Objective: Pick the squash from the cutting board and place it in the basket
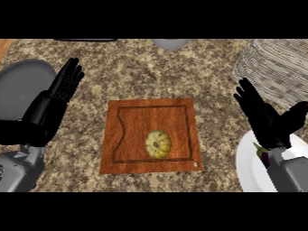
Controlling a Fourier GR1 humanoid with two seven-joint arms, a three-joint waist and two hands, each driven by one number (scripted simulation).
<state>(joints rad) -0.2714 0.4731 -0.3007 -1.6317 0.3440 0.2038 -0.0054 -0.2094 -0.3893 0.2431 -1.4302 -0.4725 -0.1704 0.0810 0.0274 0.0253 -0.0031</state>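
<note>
Squash (158,144): near right on cutting board (133,135). Basket (283,76): far right. Left hand (49,110), right hand (266,119): fingers straight, apparently holding nothing.

You see: board (149,118) glossy wood | basket (283,72) woven wicker | counter (143,67) speckled stone | squash (158,144) ribbed, matt

You're in a kitchen: speckled granite desk (136,72), wooden cutting board (149,122), grey plate (13,85), white plate (249,167), wicker basket (283,76) on it.
</note>
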